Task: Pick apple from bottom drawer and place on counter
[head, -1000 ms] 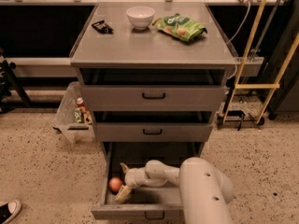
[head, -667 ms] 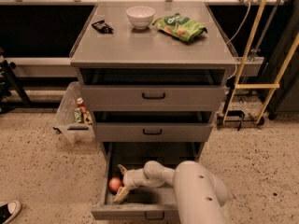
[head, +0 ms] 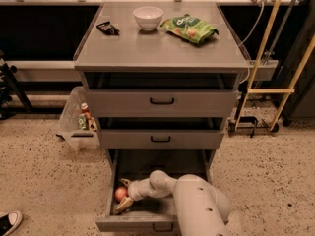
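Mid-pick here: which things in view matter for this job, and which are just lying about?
For the job: apple, in the open bottom drawer; end effector, down in that drawer, open around the apple; counter.
Lying about: white bowl, green bag and small black object on the counter; plastic bin on the floor.

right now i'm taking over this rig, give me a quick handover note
Gripper: down inside the open bottom drawer, right at the apple. A firm grip cannot be confirmed.
Apple: at the left side of the drawer, not on the counter.
Counter: holds a white bowl, a green bag and a small dark item near the back.
Done: drawer open, arm reached in.
Left: secure the apple, lift it out, set it on the counter.
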`<move>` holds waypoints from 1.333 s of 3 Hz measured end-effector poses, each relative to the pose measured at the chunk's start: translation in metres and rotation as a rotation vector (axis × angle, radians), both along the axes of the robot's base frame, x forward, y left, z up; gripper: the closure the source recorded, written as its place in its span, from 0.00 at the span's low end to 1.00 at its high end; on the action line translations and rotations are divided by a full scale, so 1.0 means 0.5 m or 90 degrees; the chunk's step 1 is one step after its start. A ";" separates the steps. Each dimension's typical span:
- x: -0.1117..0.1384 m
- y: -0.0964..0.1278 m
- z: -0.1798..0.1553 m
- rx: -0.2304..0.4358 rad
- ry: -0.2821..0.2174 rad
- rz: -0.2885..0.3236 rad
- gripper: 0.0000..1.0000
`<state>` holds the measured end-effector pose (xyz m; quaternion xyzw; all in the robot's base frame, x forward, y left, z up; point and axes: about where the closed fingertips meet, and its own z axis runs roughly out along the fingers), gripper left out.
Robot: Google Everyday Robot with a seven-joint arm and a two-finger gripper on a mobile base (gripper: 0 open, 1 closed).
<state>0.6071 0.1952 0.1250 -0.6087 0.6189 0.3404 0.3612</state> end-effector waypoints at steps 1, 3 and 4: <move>0.003 -0.003 -0.002 0.008 -0.001 -0.005 0.42; 0.008 -0.040 0.014 0.021 -0.015 -0.033 0.89; 0.003 -0.088 0.053 0.030 -0.038 -0.047 1.00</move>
